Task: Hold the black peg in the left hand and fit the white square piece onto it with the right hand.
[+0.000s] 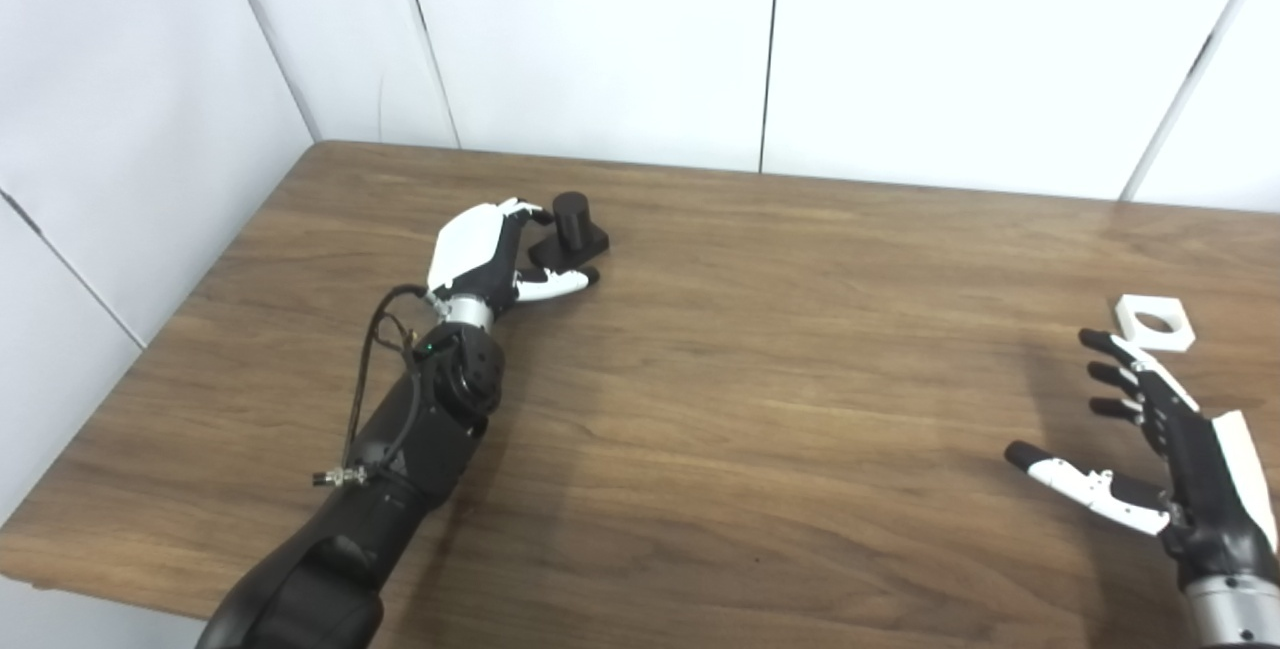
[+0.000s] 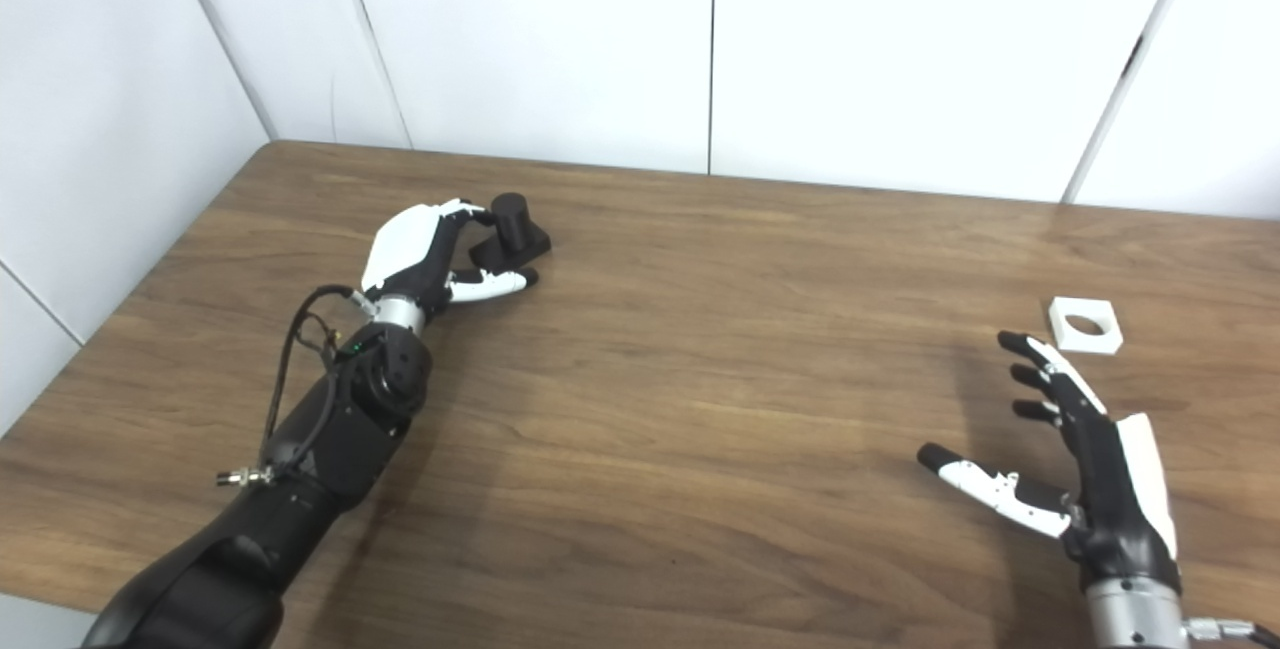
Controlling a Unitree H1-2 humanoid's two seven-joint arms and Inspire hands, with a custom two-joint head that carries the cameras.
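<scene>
I find my left hand (image 1: 485, 254) open around the black peg (image 1: 571, 227) at the table's (image 1: 760, 409) far left; it has not yet closed on it. The peg stands upright on its square base, axis vertical. My right hand (image 1: 1165, 434) is spread wide and holds nothing. The white square piece (image 1: 1156, 322) lies flat, hole up, just beyond its fingertips at about 12 o'clock, well apart from the peg. I judge the left hand's closing on the peg comes next.
</scene>
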